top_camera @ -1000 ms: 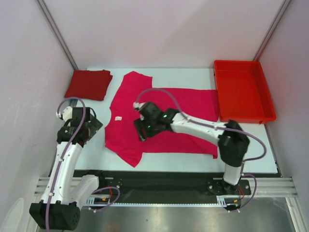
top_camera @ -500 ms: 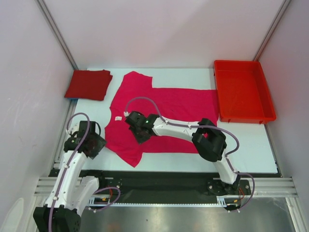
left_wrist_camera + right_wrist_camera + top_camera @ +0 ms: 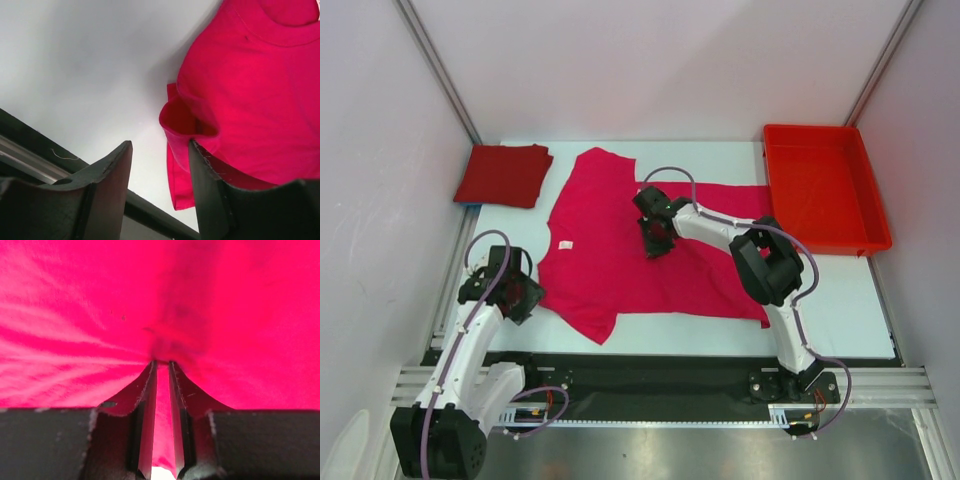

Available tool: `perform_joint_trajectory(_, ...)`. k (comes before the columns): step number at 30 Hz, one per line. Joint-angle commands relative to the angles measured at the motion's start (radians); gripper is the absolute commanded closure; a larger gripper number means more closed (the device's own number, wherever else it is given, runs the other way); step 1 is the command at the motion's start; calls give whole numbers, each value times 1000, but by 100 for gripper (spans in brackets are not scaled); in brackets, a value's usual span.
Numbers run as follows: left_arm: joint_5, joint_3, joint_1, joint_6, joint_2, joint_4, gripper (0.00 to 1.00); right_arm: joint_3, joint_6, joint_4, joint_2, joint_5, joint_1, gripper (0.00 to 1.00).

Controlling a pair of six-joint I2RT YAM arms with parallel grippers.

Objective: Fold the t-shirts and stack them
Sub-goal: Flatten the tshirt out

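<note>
Where walls [image 3: 620, 70] meet, white table [image 3: 700, 160], pink t-shirt [image 3: 610, 270]

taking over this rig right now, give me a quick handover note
Left claw: open, empty, low over the table beside the near sleeve of the pink t-shirt.
Right claw: all but shut, tips pinching the pink t-shirt's cloth near its middle.
Crimson t-shirt: folded, at the far left corner.
Done: crimson one folded.
Left: the pink t-shirt lies spread out; fold it, then stack it with the crimson one.
</note>
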Motion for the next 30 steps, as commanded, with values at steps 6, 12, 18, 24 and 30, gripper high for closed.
perform_joint_trajectory(6,-131,84,17,-19,1,-78,25,92,-36,-23,129,9,-142,79)
perform_joint_trajectory(12,-53,35,15,-2,-28,-25,39,117,-48,-84,170,8,-239,78)
perform_joint_trajectory(18,296,-165,14,3,-24,286,62,132,-72,-112,152,-20,-265,75)
perform_joint_trajectory(24,292,-207,3,9,-50,313,61,163,-97,-158,17,-44,-256,57)
perform_joint_trajectory(30,298,-215,-87,-5,77,409,58,141,-100,-189,-165,-63,-242,55)
